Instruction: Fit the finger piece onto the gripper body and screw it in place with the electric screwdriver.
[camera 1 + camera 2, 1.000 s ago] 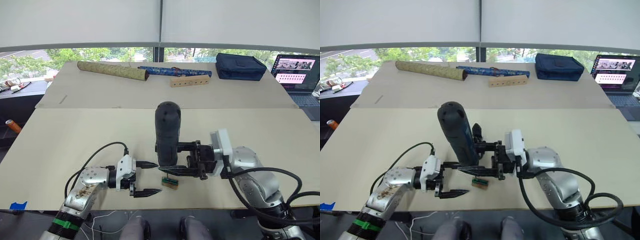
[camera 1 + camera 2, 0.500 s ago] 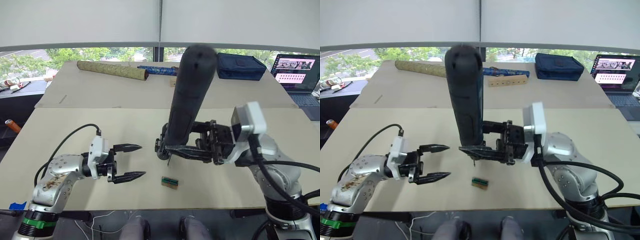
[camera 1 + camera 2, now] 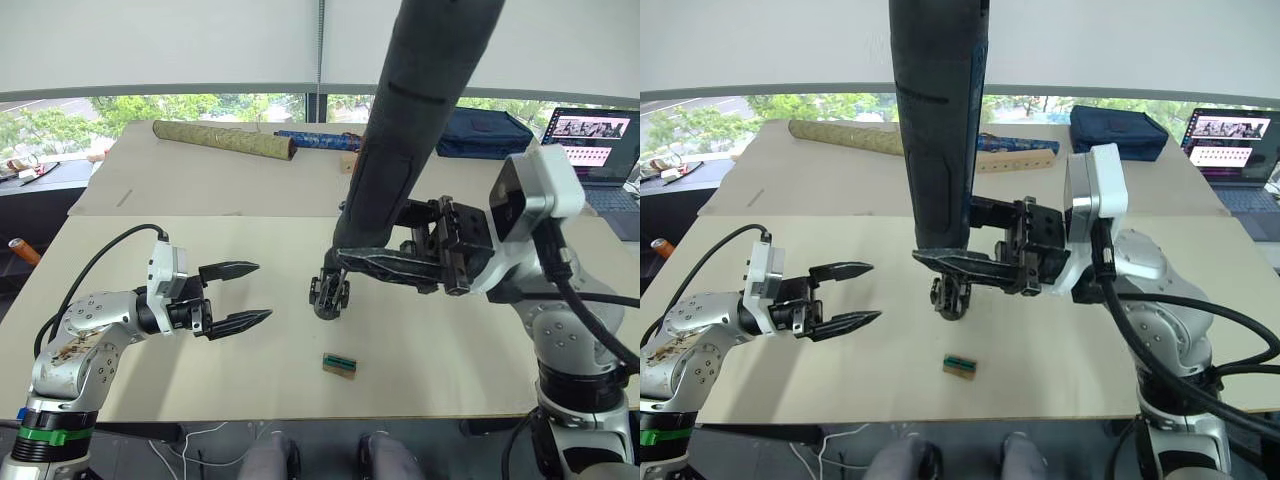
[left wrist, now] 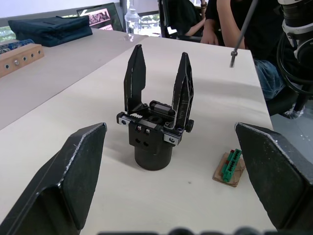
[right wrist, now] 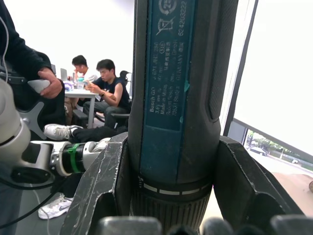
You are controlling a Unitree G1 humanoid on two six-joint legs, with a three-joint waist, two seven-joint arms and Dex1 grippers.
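My right gripper (image 3: 365, 262) is shut on the electric screwdriver (image 3: 400, 150), a thick dark cylinder held upright and high over the table. Its thin metal bit (image 4: 243, 27) hangs in the air to the right of the gripper body and above it. The gripper body (image 3: 329, 292), a black block on a round base, stands on the near table just below the right gripper. Two black pointed fingers (image 4: 135, 78) rise from it; I cannot tell which one is the finger piece. My left gripper (image 3: 262, 290) is open and holds nothing, a short way left of the body and pointing at it.
A small green-and-brown block (image 3: 340, 364) lies near the front edge. On the far table are a patterned roll (image 3: 225, 140), a blue roll (image 3: 1015, 145), a wooden block with holes (image 3: 1015, 160) and a dark blue bag (image 3: 1118, 133). A laptop (image 3: 1230, 140) sits far right. People (image 5: 105, 83) sit nearby.
My right gripper has lifted the screwdriver from low beside the gripper body to high above the table. My left gripper has drawn back to the left, away from the body.
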